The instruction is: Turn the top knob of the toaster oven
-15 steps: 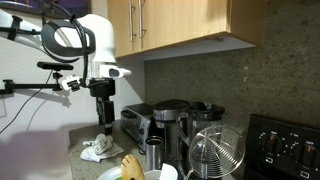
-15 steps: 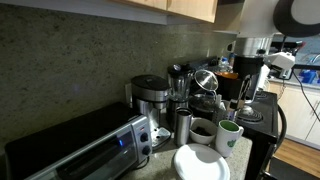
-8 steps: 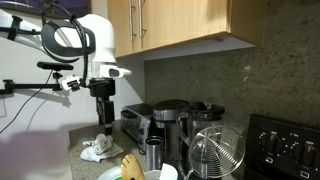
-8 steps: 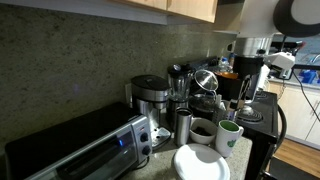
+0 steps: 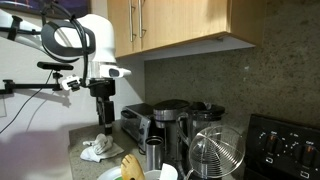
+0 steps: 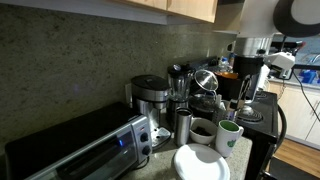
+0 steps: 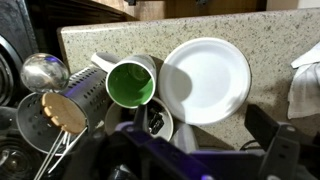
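Nothing is done yet: my claw, wide open, hangs well apart from the boxy silver-metal toaster oven; its top knob sits untouched.

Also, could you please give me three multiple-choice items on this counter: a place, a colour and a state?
1. What stands right beside the oven? A. coffee maker B. fridge C. sink
2. The inside of the mug is: A. red B. green C. blue
3. The plate is: A. empty B. stacked with toast C. broken

Answers: 1 A, in an exterior view the coffee maker is the oven's neighbour along the wall. 2 B, the wrist view looks down into a green interior. 3 A, the wrist view shows its white face bare and whole.
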`<state>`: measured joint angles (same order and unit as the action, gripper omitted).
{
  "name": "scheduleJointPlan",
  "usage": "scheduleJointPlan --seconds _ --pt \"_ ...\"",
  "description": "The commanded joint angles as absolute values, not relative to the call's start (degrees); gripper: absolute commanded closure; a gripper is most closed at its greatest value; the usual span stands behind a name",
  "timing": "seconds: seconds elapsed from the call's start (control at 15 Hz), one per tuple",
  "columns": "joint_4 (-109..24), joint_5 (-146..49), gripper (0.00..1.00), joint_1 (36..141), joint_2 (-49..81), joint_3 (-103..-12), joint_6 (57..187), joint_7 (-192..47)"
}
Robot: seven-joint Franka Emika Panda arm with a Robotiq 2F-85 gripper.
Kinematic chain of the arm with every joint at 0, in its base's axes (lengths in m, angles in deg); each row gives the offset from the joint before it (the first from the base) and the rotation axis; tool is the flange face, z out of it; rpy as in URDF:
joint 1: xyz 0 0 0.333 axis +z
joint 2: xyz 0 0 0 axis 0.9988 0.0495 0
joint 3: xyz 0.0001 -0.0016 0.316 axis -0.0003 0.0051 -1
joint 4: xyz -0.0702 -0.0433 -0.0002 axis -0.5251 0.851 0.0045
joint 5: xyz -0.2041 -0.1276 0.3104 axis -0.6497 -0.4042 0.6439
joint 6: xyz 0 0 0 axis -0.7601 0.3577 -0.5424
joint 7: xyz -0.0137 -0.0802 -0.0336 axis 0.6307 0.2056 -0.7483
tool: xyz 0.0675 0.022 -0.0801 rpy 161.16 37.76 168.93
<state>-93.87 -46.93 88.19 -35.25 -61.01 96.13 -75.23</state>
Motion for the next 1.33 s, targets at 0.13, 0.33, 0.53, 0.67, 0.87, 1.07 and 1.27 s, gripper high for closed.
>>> scheduleJointPlan --seconds 0.13,0.33,0.53,0.67,0.87,1.07,1.27 --pt "-94.6 -41.7 0.00 91.3 -29.6 -60.8 100.8 -79.1" --pt "-94.6 -36.6 0.00 94.5 -23.2 -62.1 110.5 -82.0" --pt "-93.7 -33.2 0.00 97.6 -14.6 -63.9 124.0 -84.2" --pt "-92.6 -32.3 0.00 99.0 -9.9 -65.4 130.6 -84.6" --pt "-91.6 -34.7 0.00 99.4 -4.3 -68.1 139.3 -82.5" --pt "-90.9 -40.2 0.00 98.6 -0.3 -69.7 146.8 -79.8" --pt "-90.5 -49.2 0.00 98.5 1.7 -69.7 152.0 -73.8"
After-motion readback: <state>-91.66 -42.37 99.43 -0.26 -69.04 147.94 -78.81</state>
